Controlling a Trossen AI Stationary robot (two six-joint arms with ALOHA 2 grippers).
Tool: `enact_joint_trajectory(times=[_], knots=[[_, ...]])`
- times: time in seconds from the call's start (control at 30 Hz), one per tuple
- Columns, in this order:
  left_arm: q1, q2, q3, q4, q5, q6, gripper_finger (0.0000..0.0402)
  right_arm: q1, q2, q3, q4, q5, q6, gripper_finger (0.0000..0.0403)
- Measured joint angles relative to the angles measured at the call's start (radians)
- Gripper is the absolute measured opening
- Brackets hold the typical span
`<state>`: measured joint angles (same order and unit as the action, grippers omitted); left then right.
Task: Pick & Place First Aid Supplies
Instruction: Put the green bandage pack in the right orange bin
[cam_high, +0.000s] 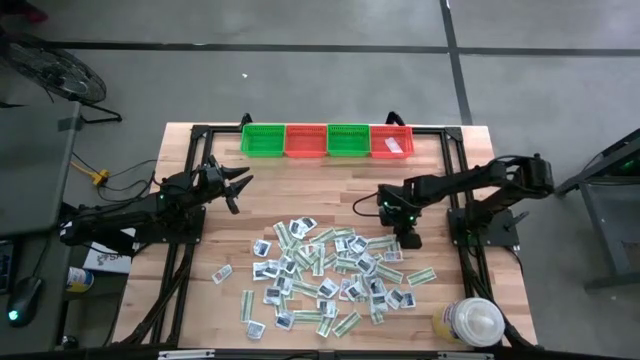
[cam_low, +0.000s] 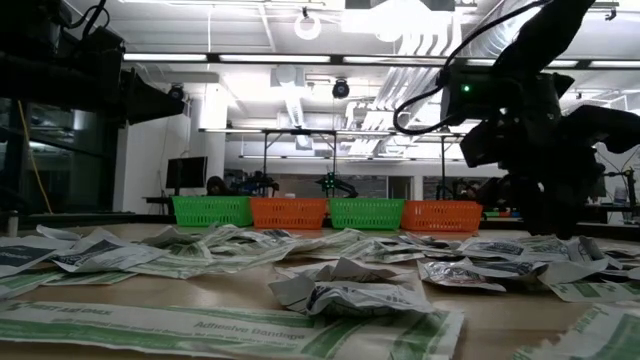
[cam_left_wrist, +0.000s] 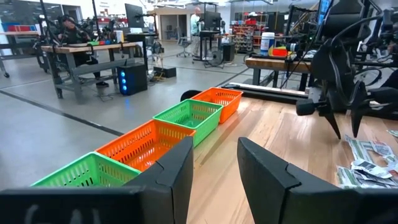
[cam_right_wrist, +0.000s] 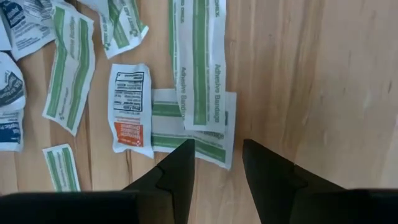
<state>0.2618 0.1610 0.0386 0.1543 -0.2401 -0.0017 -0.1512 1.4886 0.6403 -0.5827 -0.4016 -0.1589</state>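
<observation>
Readable print: "Adhesive Bandage" on the green-striped strips (cam_right_wrist: 198, 68). Wooden counter (cam_high: 300, 190) in a workshop, grey floor. First aid packets (cam_high: 325, 275) heaped mid-counter, white/grey squares plus strips. Right gripper (cam_right_wrist: 214, 163) over the heap's edge, fingers narrowly parted, empty. Left gripper (cam_left_wrist: 214, 165) near the baskets (cam_high: 325, 140), fingers likewise.

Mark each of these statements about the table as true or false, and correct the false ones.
1. Four baskets stand in a row, alternating green and orange. True.
2. The right gripper holds a packet. False: its fingers are open and empty above the adhesive bandage strips.
3. The white lidded container sits inside a basket. False: it stands on the table's near right corner.
4. The left gripper is away from the pile of packets. True.
</observation>
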Motion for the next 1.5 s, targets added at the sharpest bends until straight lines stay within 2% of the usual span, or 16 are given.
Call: enact_joint_trajectory(times=[0.2, 0.37, 0.57, 0.7, 1.0, 1.3, 1.5], knots=[[0.000, 0.000, 0.000, 0.000, 0.002, 0.000, 0.0122, 0.000, 0.004, 0.000, 0.004, -0.019, 0.001, 0.0130], [0.000, 0.000, 0.000, 0.000, 0.002, 0.000, 0.0122, 0.003, 0.006, 0.000, 0.021, -0.085, 0.030, 0.0130], [0.000, 0.000, 0.000, 0.000, 0.002, 0.000, 0.0122, 0.010, 0.005, 0.000, 0.021, -0.077, 0.051, 0.0127], [0.000, 0.000, 0.000, 0.000, 0.003, 0.000, 0.0122, 0.010, 0.005, 0.000, 0.020, -0.076, 0.054, 0.0101], [0.000, 0.000, 0.000, 0.000, 0.003, 0.000, 0.0122, 0.010, 0.005, 0.000, 0.016, -0.073, 0.054, 0.0009], [0.000, 0.000, 0.000, 0.000, 0.003, 0.000, 0.0122, 0.010, 0.002, 0.000, -0.020, -0.071, 0.085, 0.0001], [0.000, 0.000, 0.000, 0.000, 0.003, 0.000, 0.0122, 0.010, -0.047, 0.000, -0.054, -0.048, 0.134, 0.0001]])
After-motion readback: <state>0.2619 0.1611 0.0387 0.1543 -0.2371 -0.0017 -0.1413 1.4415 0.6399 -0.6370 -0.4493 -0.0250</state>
